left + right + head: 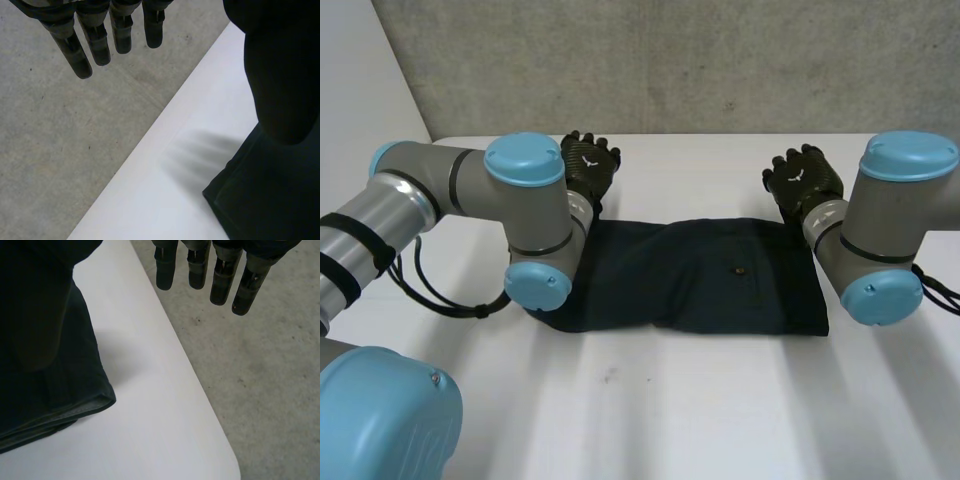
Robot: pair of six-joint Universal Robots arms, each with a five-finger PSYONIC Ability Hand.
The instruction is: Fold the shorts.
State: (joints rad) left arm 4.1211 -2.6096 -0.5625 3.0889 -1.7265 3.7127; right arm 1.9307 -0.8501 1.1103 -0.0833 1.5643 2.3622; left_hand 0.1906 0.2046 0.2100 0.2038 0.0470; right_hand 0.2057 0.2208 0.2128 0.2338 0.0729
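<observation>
Dark navy shorts [700, 275] lie flat across the middle of the white table [720, 400], with a small button on the upper layer. My left hand [588, 163] hovers past the far left corner of the shorts, fingers [95, 40] straight and holding nothing. My right hand [803, 180] hovers just past the far right corner, fingers [220, 275] also straight and empty. In the left wrist view a corner of the shorts [260, 200] lies below the thumb; in the right wrist view the shorts' hemmed corner [75, 400] lies on the table.
A grey concrete wall [670, 60] rises behind the table's far edge. The concrete wall [270, 390] lies beyond the table's rounded corner [227, 460]. My left arm's wrist [535, 280] rests over the left end of the shorts.
</observation>
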